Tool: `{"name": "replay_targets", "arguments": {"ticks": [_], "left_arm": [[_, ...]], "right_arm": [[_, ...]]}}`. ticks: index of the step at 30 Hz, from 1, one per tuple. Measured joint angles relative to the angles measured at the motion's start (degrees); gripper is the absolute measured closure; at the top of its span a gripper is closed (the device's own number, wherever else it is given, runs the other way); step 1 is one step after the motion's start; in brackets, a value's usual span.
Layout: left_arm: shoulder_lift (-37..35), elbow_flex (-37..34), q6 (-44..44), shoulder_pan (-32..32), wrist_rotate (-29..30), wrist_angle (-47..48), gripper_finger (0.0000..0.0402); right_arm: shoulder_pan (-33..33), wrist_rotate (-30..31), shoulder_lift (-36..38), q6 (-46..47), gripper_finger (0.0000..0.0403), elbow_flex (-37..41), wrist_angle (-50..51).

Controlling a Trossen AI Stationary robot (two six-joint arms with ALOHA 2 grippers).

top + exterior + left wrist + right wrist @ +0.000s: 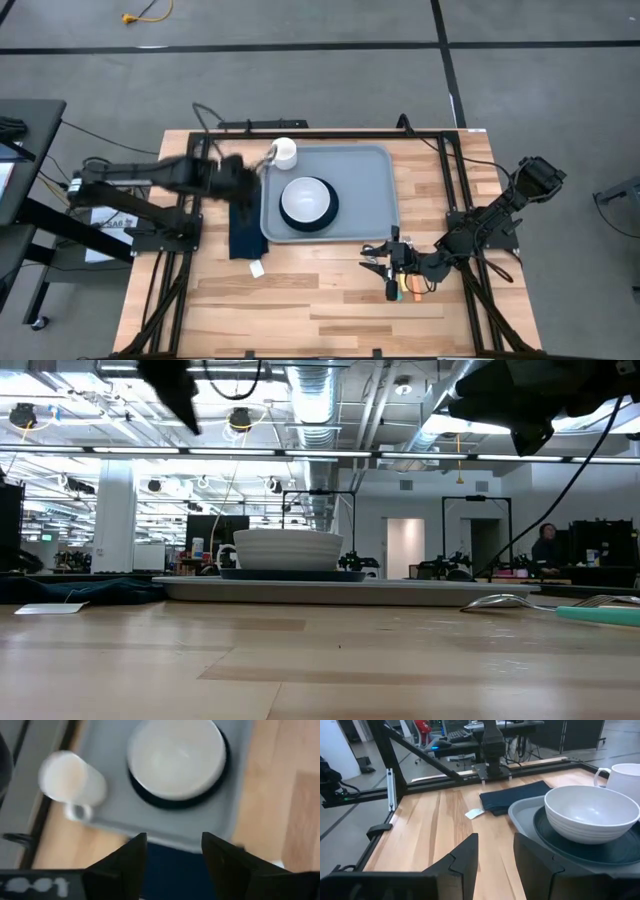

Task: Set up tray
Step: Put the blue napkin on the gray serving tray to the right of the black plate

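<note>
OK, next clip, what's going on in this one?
A two-arm robot is setting a tray. The tray lies on the wooden table with a white bowl on a dark plate and a white mug at one corner. The left gripper hovers open over the tray's edge and a dark napkin. The right gripper, open and holding nothing, hovers near cutlery beside the tray.

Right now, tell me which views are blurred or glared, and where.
Left wrist view: soft all over, the mug and bowl smeared, the left pincer open above the tray edge. Low view: bright ceiling strips, arms in silhouette. High view: left arm smeared. Right wrist view: sharp, right pincer open.
</note>
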State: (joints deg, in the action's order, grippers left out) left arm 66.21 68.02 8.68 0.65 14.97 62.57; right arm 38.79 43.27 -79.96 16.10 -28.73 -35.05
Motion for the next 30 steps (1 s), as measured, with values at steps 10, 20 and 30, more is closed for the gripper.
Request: {"name": "replay_targets", "arguments": {"ticks": [10, 20, 30], "left_arm": [[0.6, -19.4, 22.7, 20.8, 10.8, -2.8, 0.0223], [0.6, -30.0, 33.9, 31.9, 9.6, -16.2, 0.0223], [7.3, -33.6, 34.4, 32.8, 6.0, -22.1, 0.0223]], "right_arm": [[0.0, -1.6, 0.0, 0.0, 0.0284, 0.0, -0.1], [0.0, -4.6, 0.0, 0.1, 0.0284, 0.0, -0.4], [0.0, -5.9, 0.0, 0.1, 0.0284, 0.0, -1.0]]}}
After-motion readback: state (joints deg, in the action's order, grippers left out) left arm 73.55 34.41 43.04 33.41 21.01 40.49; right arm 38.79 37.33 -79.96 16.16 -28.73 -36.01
